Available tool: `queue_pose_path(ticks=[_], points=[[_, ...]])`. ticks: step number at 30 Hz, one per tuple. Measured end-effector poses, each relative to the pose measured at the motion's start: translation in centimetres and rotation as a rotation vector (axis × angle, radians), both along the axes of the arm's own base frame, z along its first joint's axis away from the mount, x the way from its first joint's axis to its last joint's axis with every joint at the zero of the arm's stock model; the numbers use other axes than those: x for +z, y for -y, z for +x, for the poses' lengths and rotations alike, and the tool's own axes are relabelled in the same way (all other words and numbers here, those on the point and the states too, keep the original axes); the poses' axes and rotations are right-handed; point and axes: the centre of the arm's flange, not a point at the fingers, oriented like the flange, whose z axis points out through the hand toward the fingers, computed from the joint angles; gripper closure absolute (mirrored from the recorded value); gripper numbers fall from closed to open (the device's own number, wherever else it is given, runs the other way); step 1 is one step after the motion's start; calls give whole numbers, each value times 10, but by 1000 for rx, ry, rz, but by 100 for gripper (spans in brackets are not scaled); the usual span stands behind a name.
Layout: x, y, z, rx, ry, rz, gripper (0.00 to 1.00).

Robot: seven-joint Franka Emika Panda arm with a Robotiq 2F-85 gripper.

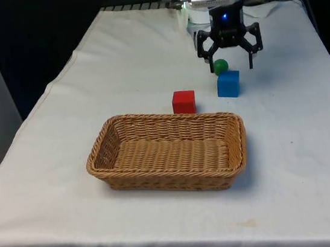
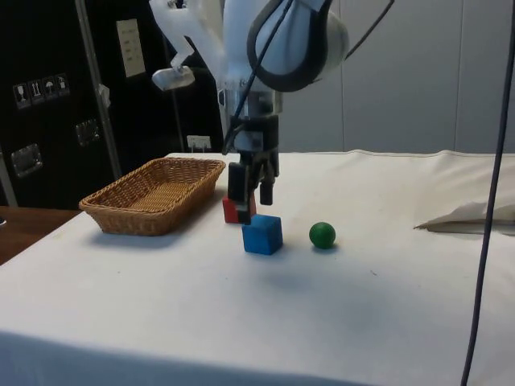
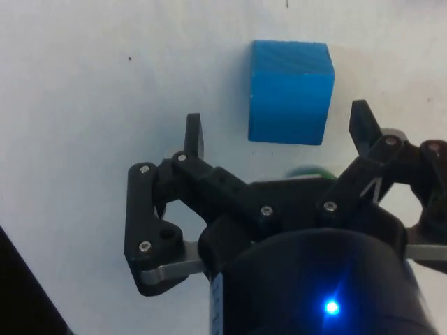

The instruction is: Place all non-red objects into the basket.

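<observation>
One long wicker basket lies crosswise, gripper spread above.

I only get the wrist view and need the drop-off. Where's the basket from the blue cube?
Observer: The basket lies to the front view's left of the blue cube, nearer that camera.
Operator: Anything in between?
Observer: A red cube, just beyond the basket's far rim and apart from the blue cube.
Operator: Is the tool down on the table?
Observer: No. The tool hangs open above the cloth.
</observation>
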Motion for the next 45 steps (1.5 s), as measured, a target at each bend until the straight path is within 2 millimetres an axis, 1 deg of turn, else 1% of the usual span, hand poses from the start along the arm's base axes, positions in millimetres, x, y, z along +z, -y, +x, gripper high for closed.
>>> queue_pose_path(ticks=[4,9,20,24,27,30,45], points=[[-5,1,-1,0,-2,2,0],[-16,2,-1,4,-7,-3,0],[-24,2,-2,15,-14,-11,0],[-35,2,0,17,-17,-24,0],[-38,2,1,18,-19,-26,0],[-48,2,4,20,-21,-37,0],[-48,2,5,20,-17,-38,0]])
